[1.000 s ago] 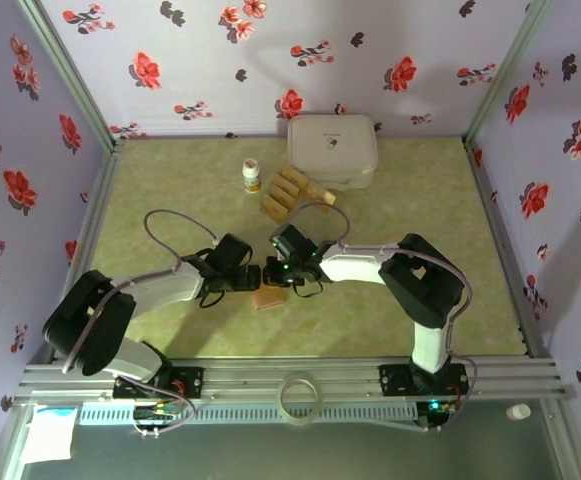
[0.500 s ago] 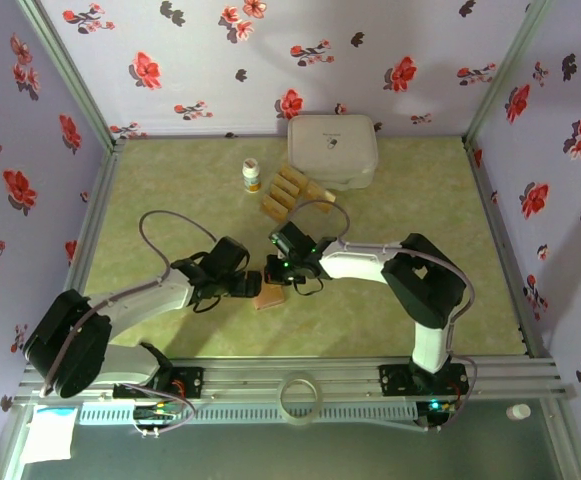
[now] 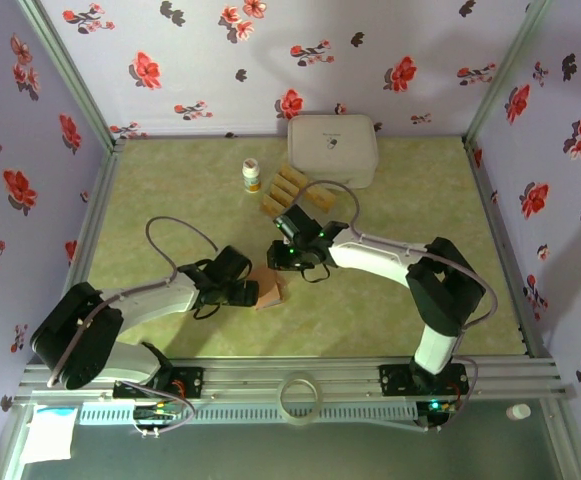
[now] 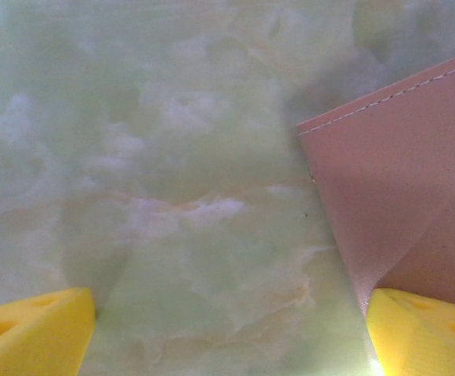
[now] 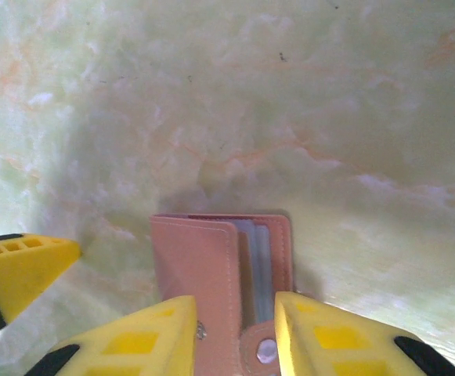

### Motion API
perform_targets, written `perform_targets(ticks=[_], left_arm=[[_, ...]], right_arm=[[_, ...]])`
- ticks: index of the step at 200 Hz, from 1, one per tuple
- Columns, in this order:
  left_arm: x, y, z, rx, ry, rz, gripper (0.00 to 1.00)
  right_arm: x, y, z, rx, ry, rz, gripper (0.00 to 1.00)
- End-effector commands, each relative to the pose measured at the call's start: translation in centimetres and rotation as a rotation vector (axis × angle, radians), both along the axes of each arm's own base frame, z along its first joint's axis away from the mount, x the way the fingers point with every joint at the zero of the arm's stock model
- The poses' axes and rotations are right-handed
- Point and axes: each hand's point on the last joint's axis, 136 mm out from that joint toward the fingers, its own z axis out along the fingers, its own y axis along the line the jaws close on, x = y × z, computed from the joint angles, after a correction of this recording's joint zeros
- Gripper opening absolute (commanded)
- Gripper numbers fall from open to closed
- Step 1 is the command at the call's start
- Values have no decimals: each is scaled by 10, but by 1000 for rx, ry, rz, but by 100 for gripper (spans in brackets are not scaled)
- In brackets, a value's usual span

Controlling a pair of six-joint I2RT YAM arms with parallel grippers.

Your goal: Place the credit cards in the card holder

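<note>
The card holder [image 3: 267,291] is lying on the green worktop [image 3: 399,315] near its middle, a little toward the near edge. In the right wrist view the card holder [image 5: 211,270] is sitting partly unfolded, with grey pockets showing inside and a snap on its near flap.

The right gripper [image 3: 282,268] is hovering just beyond it. Its jaws are standing partly parted and are not clamping anything, and the holder's near end is showing through the gap of the right gripper [image 5: 235,337].

The left gripper [image 3: 246,292] is reaching in from the left with its jaws spread wide and released. In its own view the left gripper [image 4: 227,337] is facing bare worktop, and one yellow fingertip [image 4: 423,333] is meeting the holder's corner [image 4: 399,196]; whether it is touching, I cannot tell.

The credit cards [image 3: 290,190] are lying in a slanted row toward the far edge, just beside a white box [image 3: 332,150] and a small bottle [image 3: 252,175].
</note>
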Motion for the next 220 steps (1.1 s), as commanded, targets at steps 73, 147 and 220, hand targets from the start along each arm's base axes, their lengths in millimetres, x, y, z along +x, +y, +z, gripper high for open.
perform_targets(ticks=[73, 147, 220], left_arm=[[8, -2, 29, 45, -33, -10, 92], [44, 19, 56, 58, -68, 75, 95], [56, 6, 58, -39, -69, -4, 98]], right_arm=[[-15, -14, 5, -175, -62, 95, 32], [-46, 16, 14, -70, -65, 150, 0], [-57, 13, -48, -122, 8, 153, 0]])
